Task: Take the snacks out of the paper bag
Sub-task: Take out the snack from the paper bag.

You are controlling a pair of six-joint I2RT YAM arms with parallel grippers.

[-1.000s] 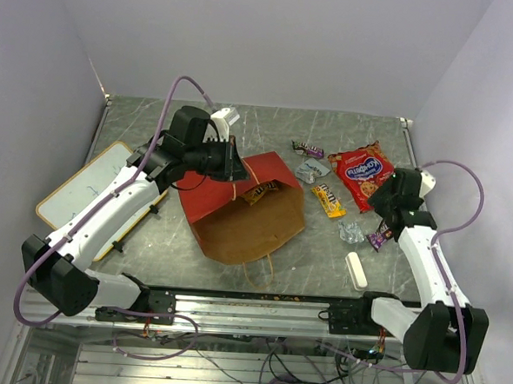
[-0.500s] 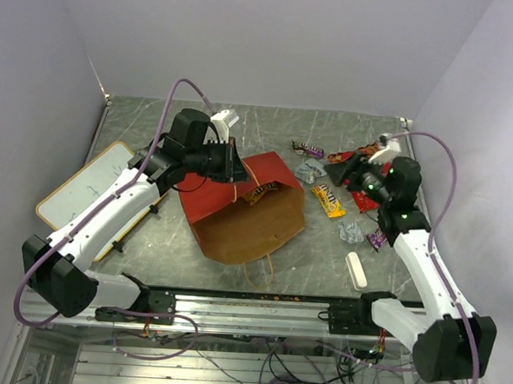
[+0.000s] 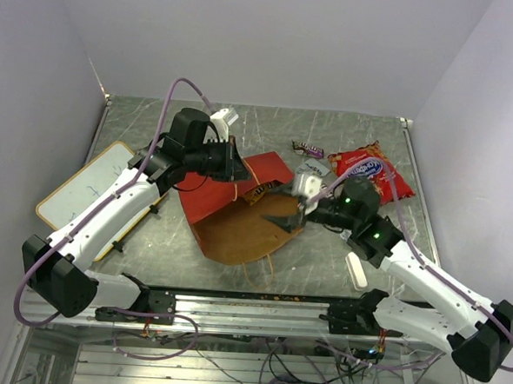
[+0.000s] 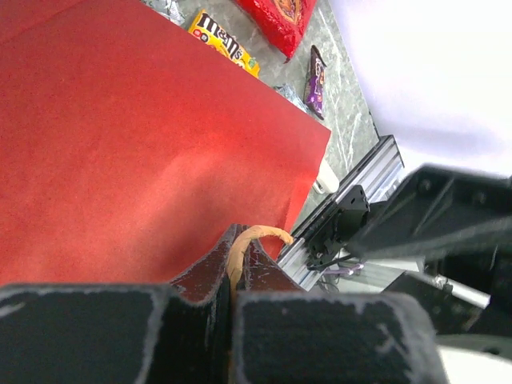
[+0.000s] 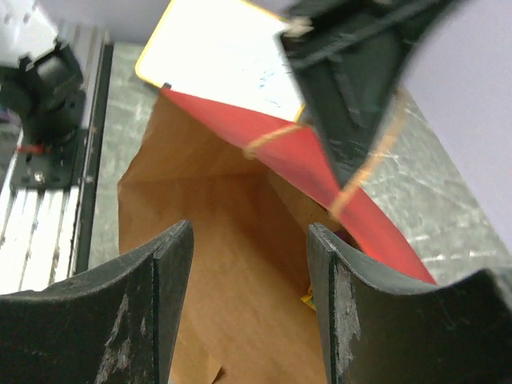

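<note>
Reaching into bag (image 3: 237,230) with splayed right gripper (image 3: 292,213), pinching handle (image 4: 254,236) in clenched left gripper (image 4: 232,276); next, closing on wrapper (image 3: 261,190) inside.

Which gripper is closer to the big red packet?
Right. The right gripper is at the bag mouth, on the packet's side; the left gripper pinches the bag's handle, farther off.
</note>
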